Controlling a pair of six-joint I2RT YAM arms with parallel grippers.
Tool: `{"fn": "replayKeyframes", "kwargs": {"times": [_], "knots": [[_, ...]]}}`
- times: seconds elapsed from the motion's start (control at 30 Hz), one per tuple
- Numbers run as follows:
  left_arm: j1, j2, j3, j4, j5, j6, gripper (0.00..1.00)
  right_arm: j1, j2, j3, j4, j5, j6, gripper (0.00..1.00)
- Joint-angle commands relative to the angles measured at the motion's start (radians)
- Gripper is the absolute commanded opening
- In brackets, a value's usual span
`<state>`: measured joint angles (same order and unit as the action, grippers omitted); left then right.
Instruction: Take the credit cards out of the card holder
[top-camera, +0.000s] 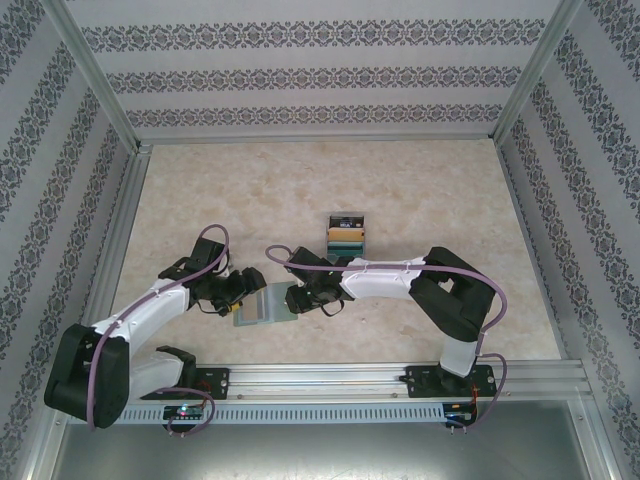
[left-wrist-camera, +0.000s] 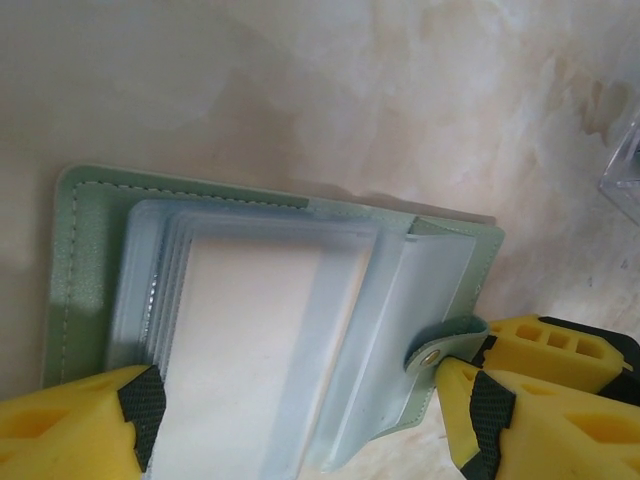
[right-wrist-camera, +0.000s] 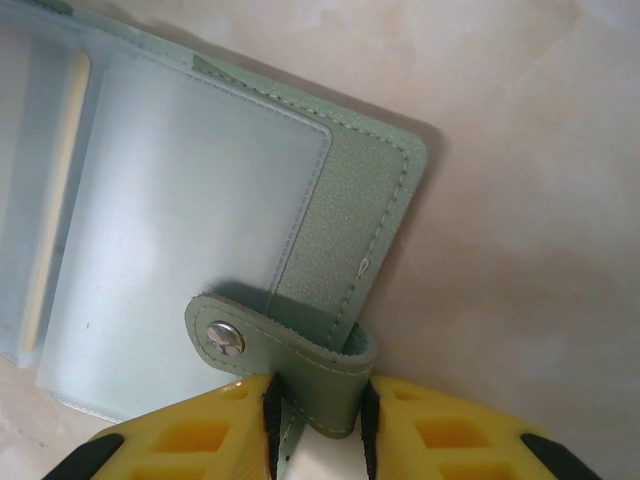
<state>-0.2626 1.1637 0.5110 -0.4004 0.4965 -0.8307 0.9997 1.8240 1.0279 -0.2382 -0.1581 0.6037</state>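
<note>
The right gripper (right-wrist-camera: 318, 400) pinches narrow on the snap strap (right-wrist-camera: 290, 345) of the card holder (right-wrist-camera: 360, 210); the left gripper (left-wrist-camera: 310, 425) stands wide over its other side. The credit cards (top-camera: 346, 237) lie well apart behind, bare table (top-camera: 220, 190) around

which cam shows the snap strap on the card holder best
Right wrist: the snap strap sits close up, stud and stitching clear, between the fingers of the right pincer. Left wrist shows it small at the edge of the card holder. Top external: too small to make out.
</note>
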Motion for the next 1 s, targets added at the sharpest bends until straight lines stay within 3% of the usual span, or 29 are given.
{"fn": "replayKeyframes", "kwargs": {"times": [0.0,0.2,0.6,0.97], "knots": [[-0.013,0.014,-0.011,0.008,-0.002,0.023,0.82,0.030,0.050,0.009,0.020,-0.032,0.005,0.31],[-0.013,-0.012,-0.014,-0.015,-0.027,0.021,0.82,0.030,0.048,0.004,0.022,-0.032,0.008,0.31],[-0.016,0.023,-0.046,0.130,0.118,-0.020,0.82,0.031,0.047,0.002,0.024,-0.032,0.013,0.31],[-0.016,0.014,-0.053,0.163,0.149,-0.032,0.85,0.033,0.050,0.004,0.023,-0.034,0.013,0.31]]}}
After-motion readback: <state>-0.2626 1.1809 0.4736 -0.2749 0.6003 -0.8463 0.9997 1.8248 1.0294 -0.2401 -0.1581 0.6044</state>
